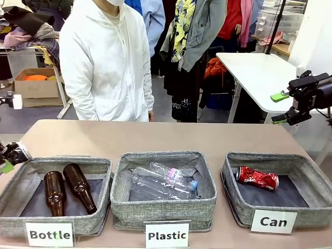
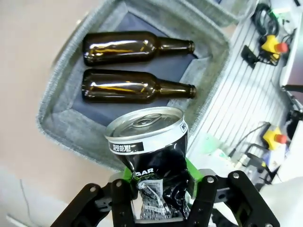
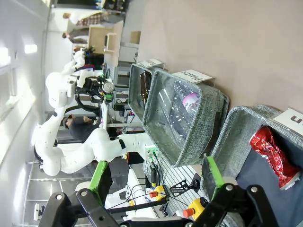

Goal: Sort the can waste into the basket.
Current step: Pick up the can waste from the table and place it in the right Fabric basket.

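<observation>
A dark crushed can (image 2: 150, 158) with a silver top stands upright between the green pads of my left gripper (image 2: 158, 191), which is shut on it, by the left rim of the "Bottle" basket (image 2: 61, 123). In the front view that gripper (image 1: 13, 154) sits at the far left edge. A red crushed can (image 1: 258, 178) lies inside the "Can" basket (image 1: 231, 179) at the right, also visible as the red can (image 3: 272, 153) in the right wrist view. My right gripper (image 1: 288, 107) hangs open high above the table's right side, nothing between its fingers (image 3: 101, 176).
Two brown bottles (image 1: 66, 188) lie in the "Bottle" basket (image 1: 15, 191). Clear plastic bottles (image 1: 163, 181) fill the "Plastic" basket (image 1: 120, 181) in the middle. A person in white stands at the far edge. The far half of the tan table (image 1: 171, 136) is bare.
</observation>
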You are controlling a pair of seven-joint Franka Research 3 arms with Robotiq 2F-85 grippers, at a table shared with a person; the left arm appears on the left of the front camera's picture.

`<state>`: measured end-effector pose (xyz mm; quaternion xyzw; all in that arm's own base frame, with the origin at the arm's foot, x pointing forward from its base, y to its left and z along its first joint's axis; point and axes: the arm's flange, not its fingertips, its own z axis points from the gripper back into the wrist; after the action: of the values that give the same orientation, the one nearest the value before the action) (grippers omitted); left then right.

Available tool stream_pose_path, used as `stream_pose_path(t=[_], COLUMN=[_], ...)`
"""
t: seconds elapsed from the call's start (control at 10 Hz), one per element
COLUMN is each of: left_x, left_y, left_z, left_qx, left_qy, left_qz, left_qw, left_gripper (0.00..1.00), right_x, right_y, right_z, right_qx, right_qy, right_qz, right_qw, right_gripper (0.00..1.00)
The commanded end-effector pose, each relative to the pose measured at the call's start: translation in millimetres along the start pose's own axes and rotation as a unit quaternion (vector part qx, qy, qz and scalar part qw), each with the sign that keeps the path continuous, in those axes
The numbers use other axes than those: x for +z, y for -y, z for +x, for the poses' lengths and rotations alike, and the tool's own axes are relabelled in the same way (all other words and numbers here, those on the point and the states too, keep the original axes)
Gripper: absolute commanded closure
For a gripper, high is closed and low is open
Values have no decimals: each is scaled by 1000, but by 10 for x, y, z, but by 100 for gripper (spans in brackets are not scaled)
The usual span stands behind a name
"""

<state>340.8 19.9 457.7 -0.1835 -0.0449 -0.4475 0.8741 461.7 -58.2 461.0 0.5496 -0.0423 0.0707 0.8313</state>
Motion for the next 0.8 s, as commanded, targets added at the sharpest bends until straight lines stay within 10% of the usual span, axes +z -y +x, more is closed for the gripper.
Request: stream_pose_path(t=[0.0,0.3,0.5,0.7], left_x=[44,-29,265,391], left_y=[6,8,336,712], left_z=[54,25,843,1973], left_qx=[7,0,-33,-153], left_qy=[-17,-7,24,20], left_qz=[-7,-9,89,154], left_qw=[1000,1000,995,976], left_gripper=[69,61,61,61], right_x=[21,0,-119,191], right_y=[-18,0,-261,-258], right_z=[0,0,-83,-417], right_qx=[9,0,-11,-55], right_qy=[-3,0,-91,-79], right_qz=[0,0,-89,-116], right_qw=[1000,1000,992,989], right_gripper=[0,0,0,0])
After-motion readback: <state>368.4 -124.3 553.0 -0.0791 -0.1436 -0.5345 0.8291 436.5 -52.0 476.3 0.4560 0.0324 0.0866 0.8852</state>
